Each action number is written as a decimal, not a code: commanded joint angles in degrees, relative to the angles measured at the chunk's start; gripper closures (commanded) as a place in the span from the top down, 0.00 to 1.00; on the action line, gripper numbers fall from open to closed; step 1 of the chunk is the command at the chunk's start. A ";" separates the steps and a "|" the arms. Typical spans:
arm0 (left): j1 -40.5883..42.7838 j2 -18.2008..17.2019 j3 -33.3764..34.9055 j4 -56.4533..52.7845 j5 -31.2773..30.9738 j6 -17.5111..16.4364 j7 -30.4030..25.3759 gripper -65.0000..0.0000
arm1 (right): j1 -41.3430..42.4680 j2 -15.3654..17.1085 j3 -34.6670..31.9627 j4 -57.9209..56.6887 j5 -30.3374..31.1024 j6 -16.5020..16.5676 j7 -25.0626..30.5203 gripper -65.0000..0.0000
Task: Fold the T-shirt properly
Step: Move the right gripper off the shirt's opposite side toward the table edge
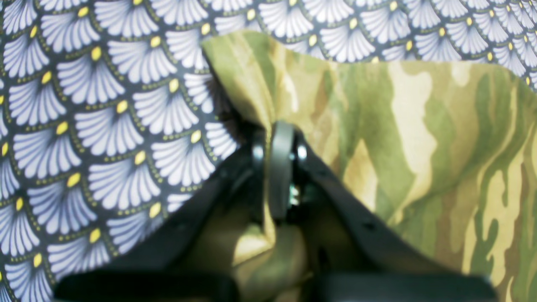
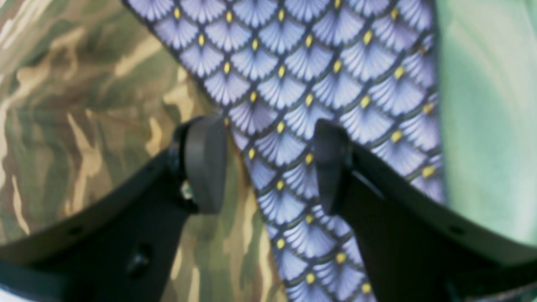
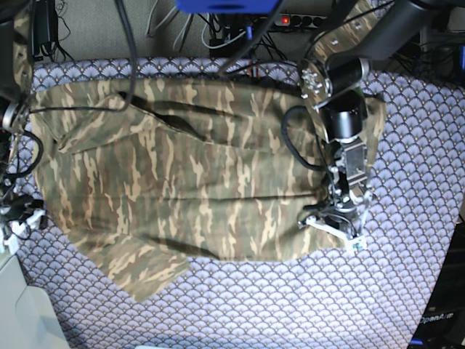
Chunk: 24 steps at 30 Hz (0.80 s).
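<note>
1. We find the large soft camouflage T-shirt (image 3: 189,182) of olive, tan and brown spread nearly flat across the purple-grey fan-scale patterned tablecloth (image 3: 407,291), 1 sleeve lying toward the near left corner.
2. The left gripper (image 1: 280,138) has its 2 fingers pressed together, pinching the shirt's edge.
3. The right gripper (image 2: 268,163) stands with fingers spread, empty, above the shirt's border.
4. We judge the first fold barely begun; next, the right gripper needs a matching edge grip.
</note>
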 commanded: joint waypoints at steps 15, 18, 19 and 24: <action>0.47 -0.07 0.08 -0.22 0.22 0.65 3.16 0.00 | 3.12 0.38 5.64 -2.91 0.88 5.25 1.36 0.52; 0.47 -0.07 0.08 -0.22 0.22 0.56 3.16 0.00 | 3.56 0.91 7.84 -3.08 0.88 4.90 1.36 0.52; 0.47 -0.07 0.08 -0.22 0.22 0.56 3.16 0.00 | 3.56 1.26 9.33 -3.17 0.88 4.81 1.36 0.52; 0.47 0.02 0.08 -0.22 0.22 0.56 3.16 0.00 | 2.85 1.44 12.14 -3.26 0.79 -0.46 2.15 0.52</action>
